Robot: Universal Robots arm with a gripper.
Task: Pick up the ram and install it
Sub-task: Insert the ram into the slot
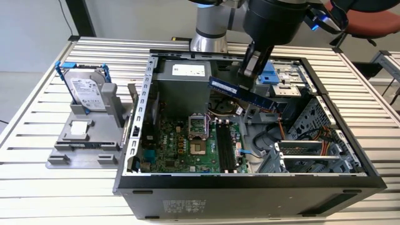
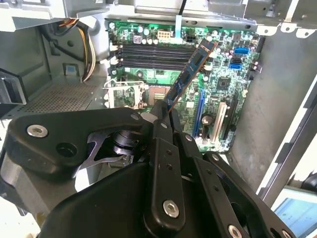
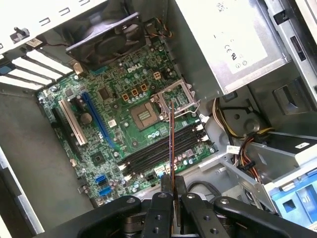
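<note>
We see a slatted metal table (image 1: 62,206) in a workshop, with a red chair (image 1: 375,21) at the far side on the exterior view's right. An open computer case (image 1: 250,185) lies on its side on the table, its inside facing up. To the exterior view's left of the case stands a grey stand (image 1: 87,145) that carries a silver hard drive (image 1: 87,91) in a blue frame, upright, with a small white-topped part (image 1: 80,127) lying just in front of it.

The black arm reaches down from the far side into the case. Its claw (image 1: 246,77) is closed on the ram (image 1: 240,93), its two fingers pressed against the flat faces near the middle of the stick. The ram hangs in the air over the far half of the case, beside the grey power supply (image 1: 181,84), and it slopes down toward the exterior view's right.

Below it lies the green motherboard (image 1: 187,145), with the dark memory slots (image 1: 226,147) running near to far. The ram is well clear of them and touches nothing but the claw.

In the second wrist view the claw (image 2: 161,119) grips the ram (image 2: 190,69), which points out over the memory slots (image 2: 148,52). In the first wrist view we see the ram (image 3: 171,144) edge-on as a thin line rising from the claw (image 3: 172,191) across the memory slots (image 3: 158,151).
</note>
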